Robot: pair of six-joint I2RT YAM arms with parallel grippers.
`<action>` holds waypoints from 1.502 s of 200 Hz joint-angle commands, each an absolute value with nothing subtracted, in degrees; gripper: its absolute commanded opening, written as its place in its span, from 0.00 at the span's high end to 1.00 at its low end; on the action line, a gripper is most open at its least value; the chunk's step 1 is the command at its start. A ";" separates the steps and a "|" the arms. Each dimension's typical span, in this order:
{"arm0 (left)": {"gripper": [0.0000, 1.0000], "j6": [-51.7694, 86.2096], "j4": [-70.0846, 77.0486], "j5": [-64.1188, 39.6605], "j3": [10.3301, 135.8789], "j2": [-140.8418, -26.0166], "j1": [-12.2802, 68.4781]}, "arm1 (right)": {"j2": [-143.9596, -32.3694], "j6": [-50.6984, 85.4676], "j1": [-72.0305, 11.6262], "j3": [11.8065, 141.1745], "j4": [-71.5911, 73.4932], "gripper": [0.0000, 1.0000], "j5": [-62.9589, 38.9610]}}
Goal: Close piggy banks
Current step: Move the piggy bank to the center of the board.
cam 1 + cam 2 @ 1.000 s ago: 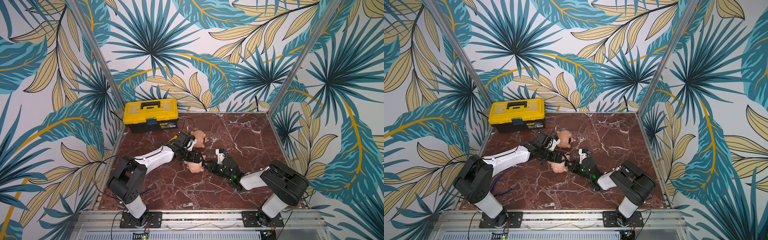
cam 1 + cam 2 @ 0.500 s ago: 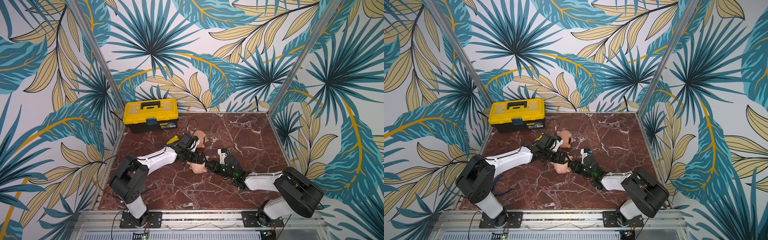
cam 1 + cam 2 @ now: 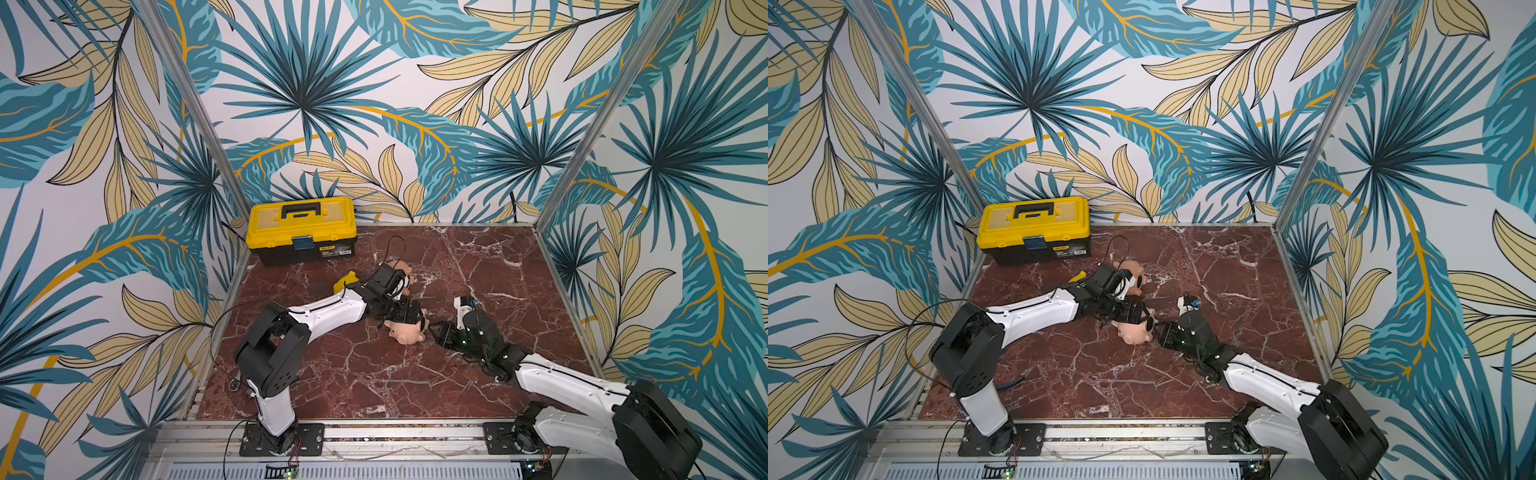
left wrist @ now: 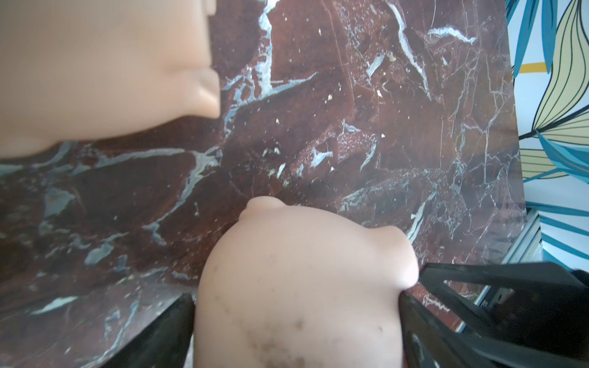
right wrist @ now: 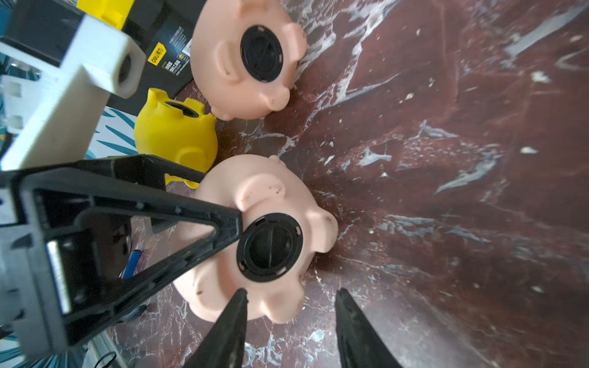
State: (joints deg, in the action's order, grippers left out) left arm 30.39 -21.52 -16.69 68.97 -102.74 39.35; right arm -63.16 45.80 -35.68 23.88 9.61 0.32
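My left gripper (image 3: 405,314) (image 4: 296,294) is shut on the pale pink piggy bank (image 3: 409,332) (image 3: 1136,332), which lies belly toward the right arm near the floor's middle. A black round plug (image 5: 269,247) sits in its belly hole. My right gripper (image 5: 291,291) (image 3: 436,330) stands open just off that belly, with nothing between its fingers. The peach-orange piggy bank (image 3: 405,268) (image 5: 248,60) lies behind with a black plug (image 5: 261,52) in its belly. The yellow piggy bank (image 3: 347,280) (image 5: 178,137) lies behind the left arm, its belly opening dark.
A yellow-and-black toolbox (image 3: 301,230) (image 3: 1034,228) stands at the back left corner. Patterned walls close in the marble floor (image 3: 478,266) on three sides. A metal rail (image 3: 374,430) with both arm bases runs along the front.
The right jaws have opened and drawn slightly back from the plug in the pink pig. The right arm has stretched toward the front right. The left arm has moved slightly to the right.
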 commanded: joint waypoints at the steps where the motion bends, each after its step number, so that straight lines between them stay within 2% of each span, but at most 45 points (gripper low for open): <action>1: 0.04 31.71 -23.36 -13.14 72.32 -105.82 39.74 | -59.72 43.30 -34.68 22.74 1.63 0.54 3.32; 66: 0.04 33.66 -23.38 -8.05 83.75 -112.09 41.48 | -52.62 41.56 -31.58 25.69 -9.00 0.53 5.26; 158: 0.04 31.75 -25.07 -5.11 103.90 -125.59 42.01 | -49.93 38.95 -29.43 29.12 -11.94 0.53 4.83; 185: 0.00 31.12 -27.81 -4.33 109.67 -128.61 42.41 | -49.53 38.82 -28.79 29.71 -14.57 0.53 4.84; 244: 0.00 29.00 -28.61 -2.51 112.50 -125.80 42.89 | -49.49 37.77 -27.68 30.56 -15.26 0.53 4.92; 276: 0.01 25.39 -29.17 -0.55 112.32 -121.22 42.76 | -49.70 36.28 -26.83 31.52 -16.71 0.53 8.77; 300: 0.00 22.65 -29.22 2.22 109.75 -115.86 41.78 | -50.50 34.62 -26.04 34.01 -19.32 0.42 16.40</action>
